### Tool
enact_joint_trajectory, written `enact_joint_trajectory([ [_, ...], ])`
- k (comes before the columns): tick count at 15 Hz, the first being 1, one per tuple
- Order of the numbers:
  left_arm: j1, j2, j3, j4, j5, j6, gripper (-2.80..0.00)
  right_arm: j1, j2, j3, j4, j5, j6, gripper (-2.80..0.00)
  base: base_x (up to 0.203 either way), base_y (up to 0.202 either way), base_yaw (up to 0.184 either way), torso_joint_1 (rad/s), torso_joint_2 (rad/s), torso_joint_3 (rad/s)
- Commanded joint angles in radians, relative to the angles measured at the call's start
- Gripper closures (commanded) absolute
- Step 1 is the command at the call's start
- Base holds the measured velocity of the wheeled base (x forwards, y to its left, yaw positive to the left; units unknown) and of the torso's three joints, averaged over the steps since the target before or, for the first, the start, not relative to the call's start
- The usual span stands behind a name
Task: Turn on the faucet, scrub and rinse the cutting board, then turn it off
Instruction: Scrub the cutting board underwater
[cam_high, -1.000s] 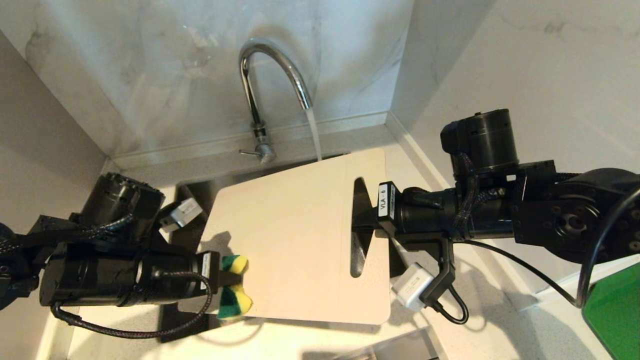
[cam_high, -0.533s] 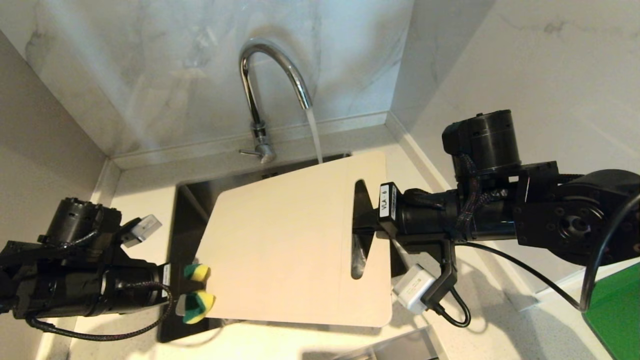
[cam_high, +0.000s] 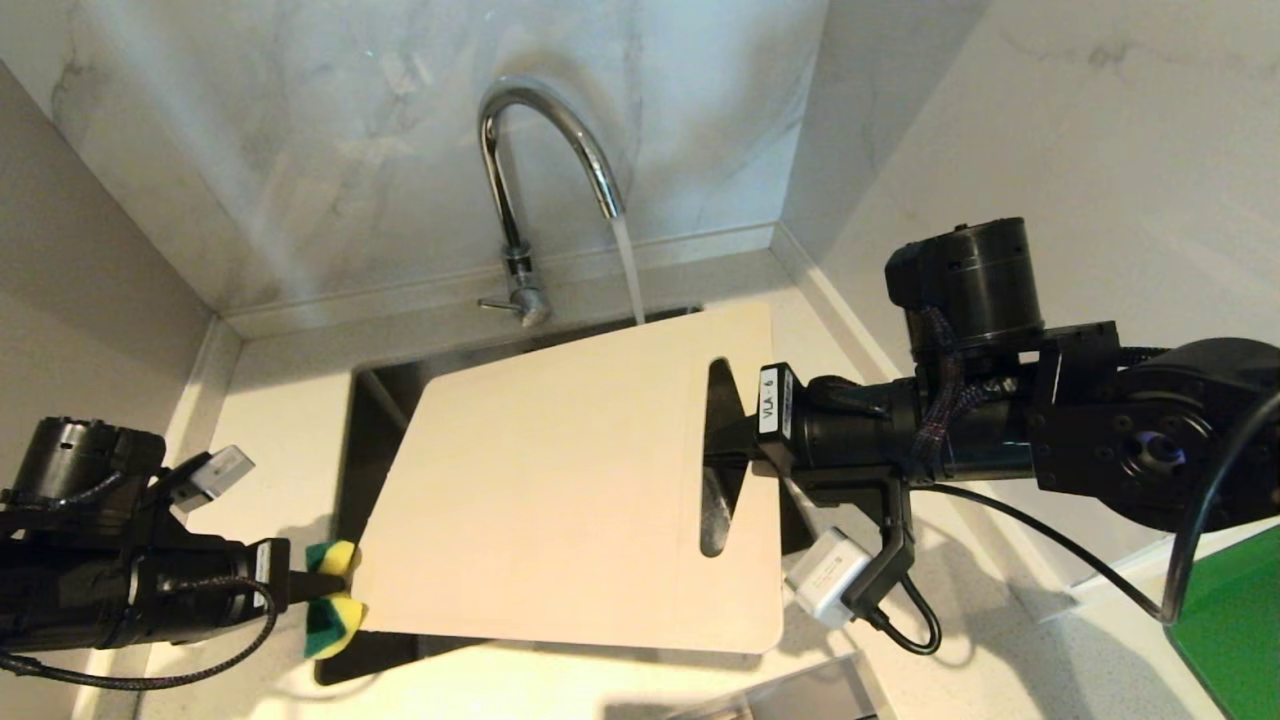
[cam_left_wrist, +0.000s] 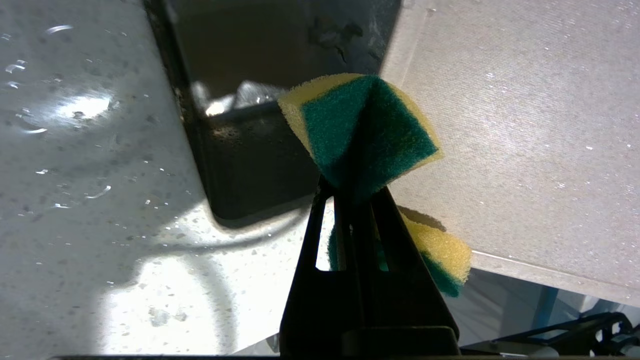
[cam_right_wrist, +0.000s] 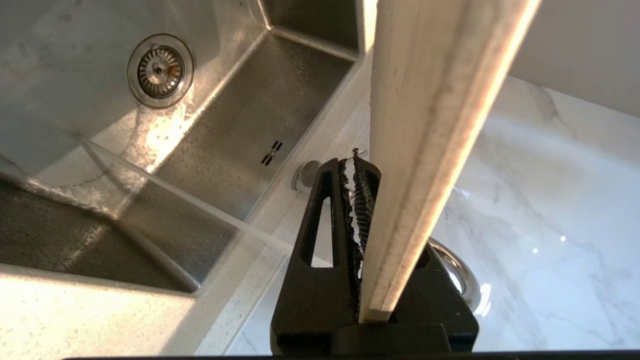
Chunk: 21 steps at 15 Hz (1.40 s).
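The left end effector (cam_high: 300, 588) is clamped on the sponge (cam_high: 333, 598), touching the cutting board's (cam_high: 560, 500) near left corner. The right end effector (cam_high: 735, 440), clamped on the board's handle end, holds it over the sink (cam_right_wrist: 210, 150).

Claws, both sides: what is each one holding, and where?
Left claw pinches the sponge at its middle. Right claw grips the cutting board by its handle end.

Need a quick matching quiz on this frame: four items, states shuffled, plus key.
Items:
1. faucet
2. cutting board
3. sponge
4. sink drain

States:
A. pinched in the left end effector
B. running water
C. gripped at its handle end by the right end effector
D. uncovered on the basin floor

Pairs: 1-B, 2-C, 3-A, 4-D
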Motion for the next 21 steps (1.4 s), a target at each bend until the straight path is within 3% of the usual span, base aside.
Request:
enact_joint_trajectory([
  [1, 0.010, -0.019, -0.029, 0.001, -0.004, -0.002, 0.00, 0.000, -0.004, 0.001, 0.000, 0.004, -0.013, 0.00, 0.000, 0.000, 0.000, 0.000, 0.00, 0.000],
  [4, 0.010, -0.047, -0.171, 0.088, -0.005, -0.018, 0.00, 0.000, -0.003, 0.003, 0.000, 0.004, -0.015, 0.00, 0.000, 0.000, 0.000, 0.000, 0.00, 0.000],
  [9, -0.038, -0.064, -0.610, 0.409, -0.061, -0.113, 0.00, 0.000, 0.005, 0.002, 0.000, 0.002, -0.015, 0.00, 0.000, 0.000, 0.000, 0.000, 0.00, 0.000],
  [10, -0.093, -0.058, -0.677, 0.458, -0.064, -0.134, 0.00, 0.000, 0.004, 0.004, 0.000, 0.002, -0.014, 0.00, 0.000, 0.000, 0.000, 0.000, 0.00, 0.000],
  [12, -0.270, -0.019, -0.759, 0.512, -0.030, -0.164, 0.00, 0.000, 0.004, 0.007, 0.000, 0.002, -0.015, 0.00, 0.000, 0.000, 0.000, 0.000, 0.00, 0.000],
  [15, -0.515, 0.129, -0.922, 0.547, 0.140, -0.184, 0.00, 0.000, -0.006, 0.016, 0.000, 0.004, -0.015, 0.00, 0.000, 0.000, 0.000, 0.000, 0.00, 0.000],
  [18, -0.640, 0.261, -1.103, 0.584, 0.235, -0.194, 0.00, 0.000, -0.021, 0.036, 0.000, 0.004, -0.015, 0.00, 0.000, 0.000, 0.000, 0.000, 0.00, 0.000],
  [21, -0.681, 0.316, -1.124, 0.605, 0.246, -0.204, 0.00, 0.000, -0.026, 0.047, 0.000, 0.004, -0.015, 0.00, 0.000, 0.000, 0.000, 0.000, 0.00, 0.000],
])
